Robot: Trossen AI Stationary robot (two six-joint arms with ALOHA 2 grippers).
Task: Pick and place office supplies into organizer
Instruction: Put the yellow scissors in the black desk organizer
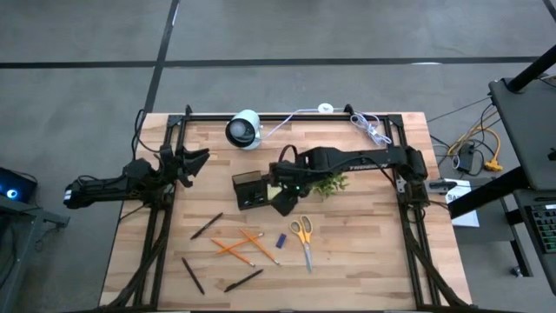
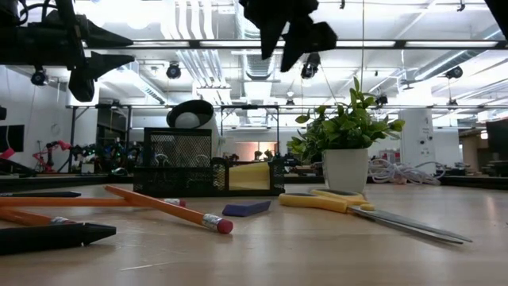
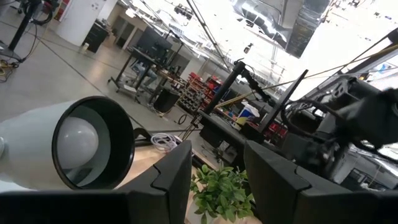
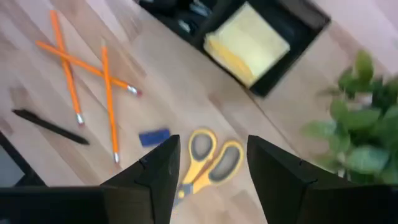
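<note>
Right pincer [image 4: 208,165] open, empty, hovering above yellow-handled scissors [image 1: 303,240] lower centre of high view. Organizer [image 1: 248,189] just up-left, sticky pad [image 4: 247,42] already inside. Best bet: drop straight, pinch handles squarely. Left pincer [image 1: 193,162] open, parked far left.

Right hand [image 1: 282,203] open mid-table; left hand [image 1: 193,162] apparently open, raised.

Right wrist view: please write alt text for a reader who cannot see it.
The open right gripper hovers above yellow-handled scissors on the wooden table. Nearby lie three orange pencils, a black pen and a blue piece; a yellow sticky-note pad sits in the black organizer.
</note>
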